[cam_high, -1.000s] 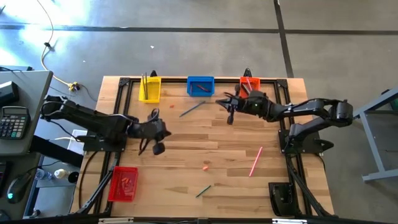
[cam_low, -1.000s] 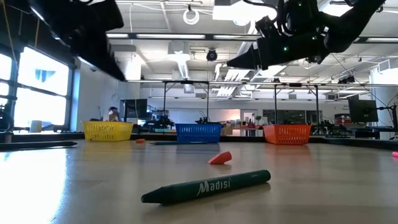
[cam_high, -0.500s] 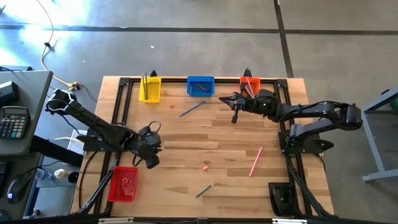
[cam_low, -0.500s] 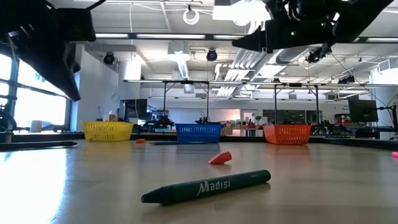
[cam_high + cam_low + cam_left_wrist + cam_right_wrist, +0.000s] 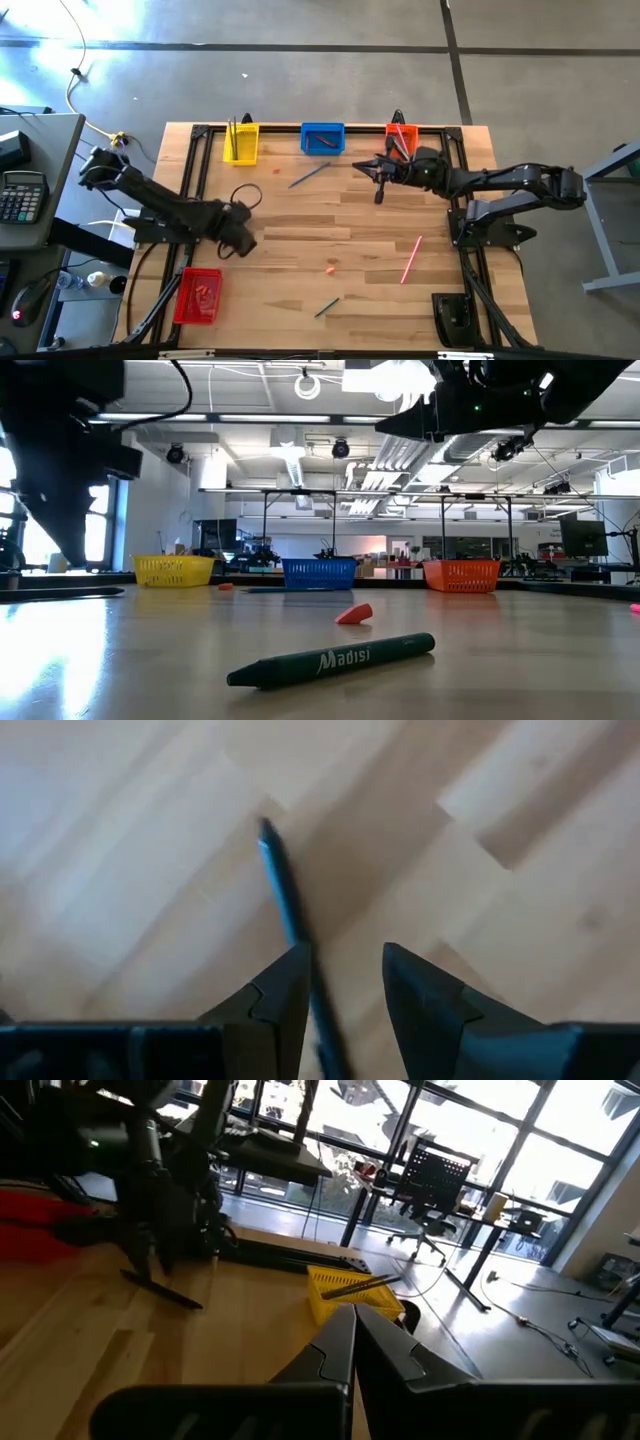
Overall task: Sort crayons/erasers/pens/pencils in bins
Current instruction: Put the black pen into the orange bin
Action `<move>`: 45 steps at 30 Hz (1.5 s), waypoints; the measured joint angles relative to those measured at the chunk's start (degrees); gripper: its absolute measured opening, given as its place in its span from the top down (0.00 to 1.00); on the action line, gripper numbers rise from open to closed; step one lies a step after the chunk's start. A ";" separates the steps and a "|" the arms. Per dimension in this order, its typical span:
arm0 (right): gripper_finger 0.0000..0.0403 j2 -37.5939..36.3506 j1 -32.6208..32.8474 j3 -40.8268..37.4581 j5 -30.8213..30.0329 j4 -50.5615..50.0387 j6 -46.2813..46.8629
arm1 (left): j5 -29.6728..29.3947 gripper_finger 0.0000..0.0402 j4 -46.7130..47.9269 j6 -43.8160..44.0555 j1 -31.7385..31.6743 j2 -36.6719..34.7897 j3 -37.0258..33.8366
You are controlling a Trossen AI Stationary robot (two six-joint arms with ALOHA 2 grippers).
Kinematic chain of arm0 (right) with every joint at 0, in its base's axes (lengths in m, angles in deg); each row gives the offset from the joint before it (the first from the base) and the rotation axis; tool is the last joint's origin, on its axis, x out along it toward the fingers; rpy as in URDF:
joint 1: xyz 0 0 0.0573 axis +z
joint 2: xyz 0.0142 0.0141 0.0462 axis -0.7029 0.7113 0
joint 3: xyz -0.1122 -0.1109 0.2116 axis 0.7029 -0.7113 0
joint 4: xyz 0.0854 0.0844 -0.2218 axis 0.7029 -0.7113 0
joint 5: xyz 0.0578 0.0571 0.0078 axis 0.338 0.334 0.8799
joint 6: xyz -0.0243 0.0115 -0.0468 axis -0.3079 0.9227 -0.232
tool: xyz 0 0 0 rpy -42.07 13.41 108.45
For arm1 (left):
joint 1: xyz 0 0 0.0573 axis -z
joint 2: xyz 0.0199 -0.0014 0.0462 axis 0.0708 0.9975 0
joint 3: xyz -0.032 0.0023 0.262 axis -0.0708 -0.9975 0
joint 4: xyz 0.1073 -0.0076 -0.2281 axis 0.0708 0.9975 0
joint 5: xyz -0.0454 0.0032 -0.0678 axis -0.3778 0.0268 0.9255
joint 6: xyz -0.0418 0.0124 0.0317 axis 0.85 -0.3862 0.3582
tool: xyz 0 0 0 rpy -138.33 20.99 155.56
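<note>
Left hand [image 5: 240, 241] has come down over the worktop's left side, near the red bin [image 5: 198, 296], fingers narrowly parted around a thin dark pen [image 5: 285, 895]. The pen looks light, stiff and slippery; grip it mid-shaft. Right hand [image 5: 378, 172] hovers at 1 o'clock by the orange bin [image 5: 401, 135], fingers closed, empty.

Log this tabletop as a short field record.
left gripper: over the table's left side, a dark stick at it
right gripper: shut, near the orange bin
other bins: yellow bin, blue bin on far edge; red bin near left
loose: grey pen, pink pen, eraser, green crayon
</note>
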 joint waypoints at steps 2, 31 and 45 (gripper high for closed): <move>1.00 0.00 0.53 0.00 0.04 0.13 -0.26 | 1.06 0.71 -0.16 -4.14 -3.72 1.08 0.02; 1.00 0.00 0.91 0.00 0.03 -0.47 0.57 | 14.84 0.79 -12.14 -31.06 -27.90 2.71 -6.87; 1.00 0.74 3.99 -0.40 0.52 -2.15 4.26 | 13.65 0.98 -19.43 -33.96 -24.51 -5.44 -5.86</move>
